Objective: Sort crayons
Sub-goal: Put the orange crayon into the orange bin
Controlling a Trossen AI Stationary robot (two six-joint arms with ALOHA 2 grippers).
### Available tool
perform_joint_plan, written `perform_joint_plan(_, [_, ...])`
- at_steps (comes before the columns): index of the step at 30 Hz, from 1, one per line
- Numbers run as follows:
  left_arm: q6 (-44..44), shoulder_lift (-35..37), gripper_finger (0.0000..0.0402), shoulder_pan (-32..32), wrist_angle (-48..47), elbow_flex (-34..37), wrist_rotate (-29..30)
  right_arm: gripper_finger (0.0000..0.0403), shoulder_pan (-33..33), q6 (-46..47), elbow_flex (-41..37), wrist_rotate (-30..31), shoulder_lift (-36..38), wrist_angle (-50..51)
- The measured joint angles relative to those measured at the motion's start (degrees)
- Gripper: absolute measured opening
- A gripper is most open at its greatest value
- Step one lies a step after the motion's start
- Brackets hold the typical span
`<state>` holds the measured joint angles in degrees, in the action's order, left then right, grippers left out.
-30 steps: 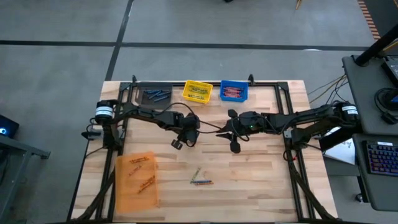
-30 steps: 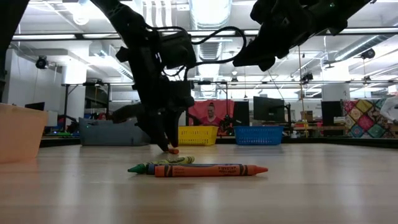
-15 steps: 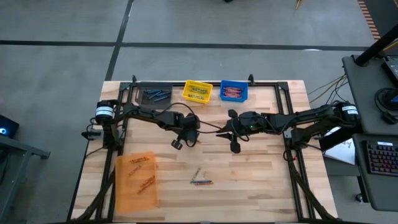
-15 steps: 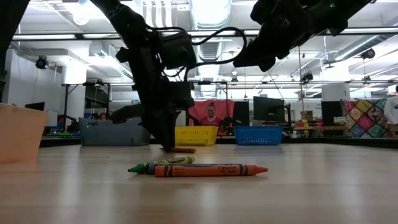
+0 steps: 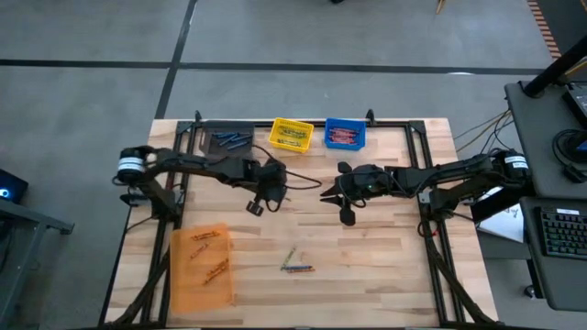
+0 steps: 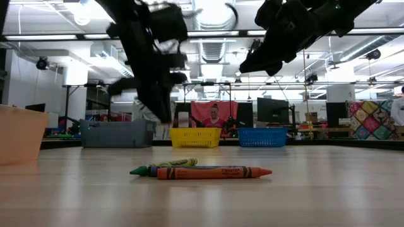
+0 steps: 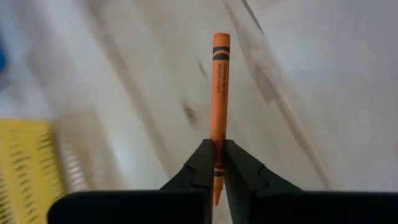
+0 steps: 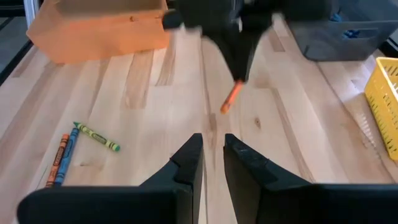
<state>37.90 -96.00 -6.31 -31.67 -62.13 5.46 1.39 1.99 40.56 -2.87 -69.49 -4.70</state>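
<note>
Now orange crayon point(image 7: 219, 93) pinched, left hand point(image 7: 215, 163) fingertips

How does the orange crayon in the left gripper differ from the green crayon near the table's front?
The orange crayon is pinched between the shut left gripper fingers and lifted off the table; the green crayon lies flat on the wood, untouched. The orange one hangs alone; the green one lies beside two other loose crayons. Both are paper-wrapped sticks of like size.

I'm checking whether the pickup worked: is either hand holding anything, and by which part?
Yes. The left hand pinches an orange crayon near one end, most of it sticking out past the fingers. The right hand holds nothing.
</note>
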Motion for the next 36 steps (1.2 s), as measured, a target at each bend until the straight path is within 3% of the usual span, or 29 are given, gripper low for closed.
perform_joint_plan(7, [-9.6, 12.1, 0.0000, 0.9, -3.9, 0.0, 0.0, 0.0056, 0.0, 0.6, 0.0, -0.1, 0.0, -0.2])
perform_joint_plan(15, [-32.5, 21.5, 0.0000, 7.3, -13.9, -4.7, -0.1, 0.0056, 0.0, 0.6, 0.0, -0.1, 0.0, -0.3])
perform_joint_plan(24, [-54.8, 21.8, 0.0000, 21.0, -28.0, -12.1, -0.5, 0.0056, 0.0, 0.6, 0.0, -0.1, 0.0, -0.2])
perform_joint_plan(36, [-90.9, 21.6, 0.0000, 44.7, -38.3, -10.5, -0.7, 0.0056, 0.0, 0.4, 0.0, -0.1, 0.0, -0.3])
